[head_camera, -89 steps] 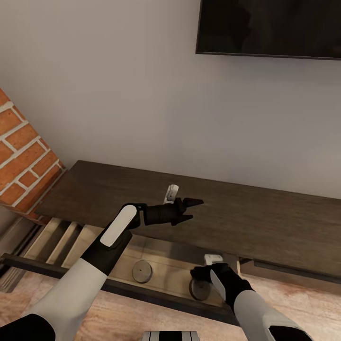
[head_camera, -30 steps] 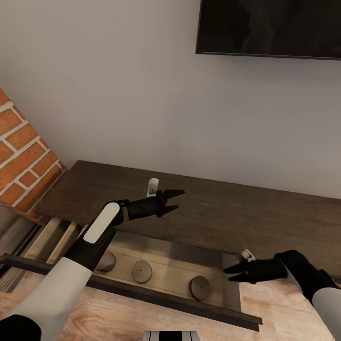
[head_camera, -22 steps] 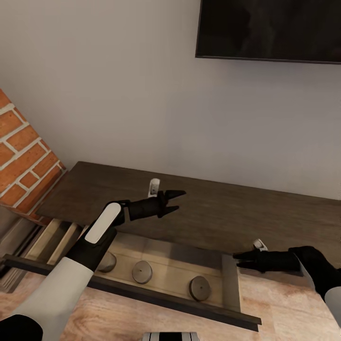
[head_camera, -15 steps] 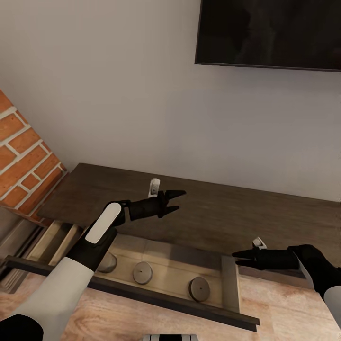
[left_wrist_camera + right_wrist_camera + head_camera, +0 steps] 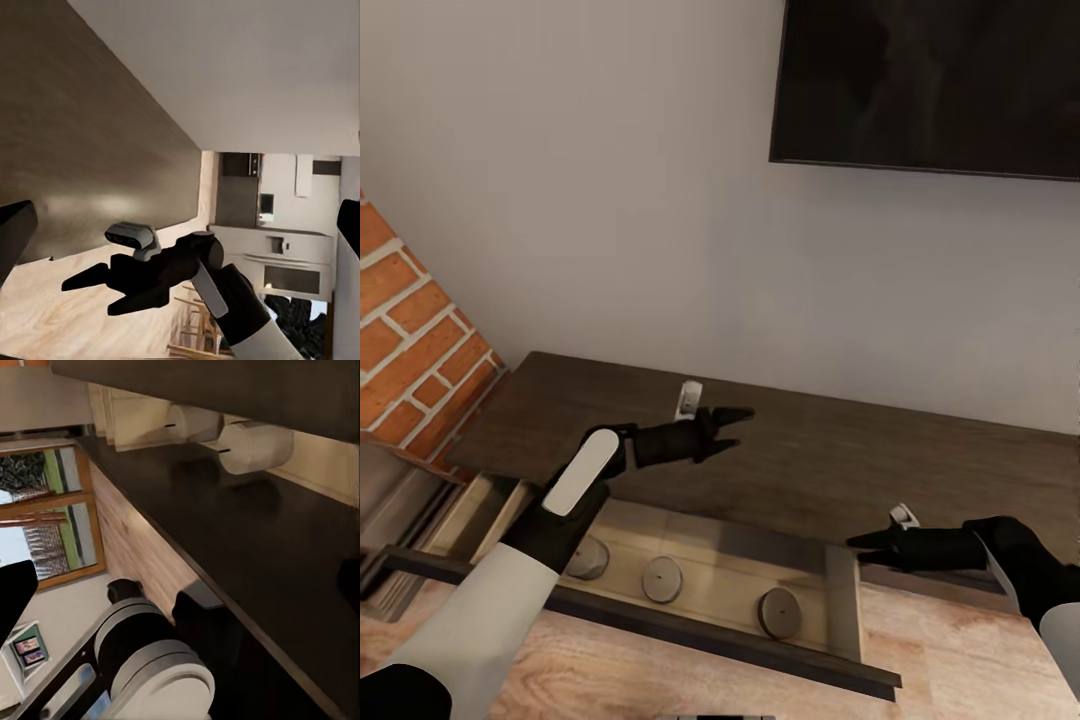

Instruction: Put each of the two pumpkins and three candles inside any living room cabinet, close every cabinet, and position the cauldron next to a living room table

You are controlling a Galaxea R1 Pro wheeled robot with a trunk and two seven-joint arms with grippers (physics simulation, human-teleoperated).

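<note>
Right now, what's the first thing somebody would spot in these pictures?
Probably the pulled-out drawer of the long dark cabinet, with three round candles lined up inside it. Next, the two black tools: the left tool hovers open above the cabinet top, the right tool points at the drawer's end. A big dark screen hangs on the wall.

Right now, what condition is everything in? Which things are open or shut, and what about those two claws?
Cabinet: one drawer pulled out.
Open drawer: pale inside, holds three candles.
Candles: three, upright, in a row in the drawer.
Left claw: open, empty, above the cabinet top.
Right claw: open, empty, at the drawer's right end.
TV: on the wall, screen dark.
</note>
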